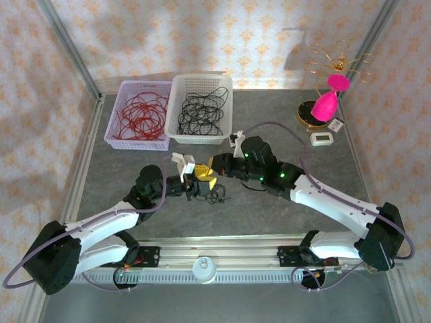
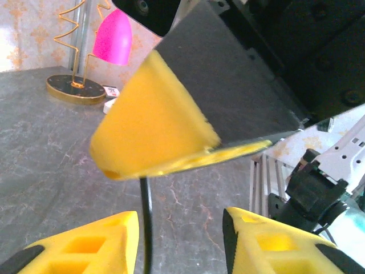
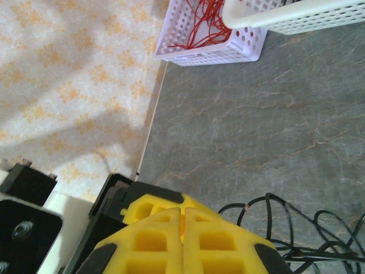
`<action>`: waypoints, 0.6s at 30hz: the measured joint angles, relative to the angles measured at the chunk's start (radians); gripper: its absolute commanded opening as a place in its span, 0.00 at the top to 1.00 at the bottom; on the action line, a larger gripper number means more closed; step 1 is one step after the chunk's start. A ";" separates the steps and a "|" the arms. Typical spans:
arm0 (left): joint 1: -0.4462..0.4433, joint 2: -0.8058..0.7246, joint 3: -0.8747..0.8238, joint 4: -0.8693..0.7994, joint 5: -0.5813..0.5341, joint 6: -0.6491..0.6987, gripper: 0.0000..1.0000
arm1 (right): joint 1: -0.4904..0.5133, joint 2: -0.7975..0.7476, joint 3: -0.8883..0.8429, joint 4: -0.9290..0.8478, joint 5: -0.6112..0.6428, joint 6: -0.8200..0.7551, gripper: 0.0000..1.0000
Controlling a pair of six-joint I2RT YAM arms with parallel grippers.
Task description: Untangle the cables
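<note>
Mid-tabletop, right hand pinched shut; black cable hung from it, passing inside left hand, partly open. Behind: red cables in lilac basket, black coils in white basket.

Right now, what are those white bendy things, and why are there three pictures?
They are two robot arms with pinching grippers. One picture looks down from above; the other two come from a camera on each wrist. On the grey table sit a lilac basket of red cables, a white basket of black cables and a gold stand. Between the arms lies a tangled black cable. The right gripper is shut and seems to pinch it; the left gripper is open, the cable running between its yellow fingers.
</note>
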 measured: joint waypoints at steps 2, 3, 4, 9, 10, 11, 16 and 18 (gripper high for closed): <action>0.000 0.016 0.011 -0.002 -0.007 0.005 0.67 | 0.000 0.000 0.000 0.007 -0.017 -0.005 0.97; 0.000 0.022 0.014 -0.003 -0.010 0.008 0.78 | 0.000 0.000 0.000 0.014 -0.024 -0.006 0.97; 0.000 0.027 0.016 -0.005 -0.013 0.009 0.85 | 0.000 0.000 0.000 0.020 -0.030 -0.006 0.97; 0.000 0.050 0.030 -0.008 -0.016 0.016 1.00 | 0.000 0.000 0.000 0.040 -0.042 -0.016 0.98; 0.000 0.053 0.033 -0.008 -0.017 0.014 1.00 | 0.000 0.000 0.000 0.044 -0.042 -0.021 0.97; 0.000 0.054 0.035 -0.008 -0.020 0.014 1.00 | 0.000 0.000 0.000 0.047 -0.041 -0.023 0.93; -0.006 0.053 0.036 0.001 -0.079 -0.001 1.00 | -0.014 -0.021 -0.001 0.055 -0.034 -0.040 0.65; -0.007 0.050 0.036 0.000 -0.118 -0.010 1.00 | -0.027 -0.057 -0.002 0.063 -0.026 -0.057 0.59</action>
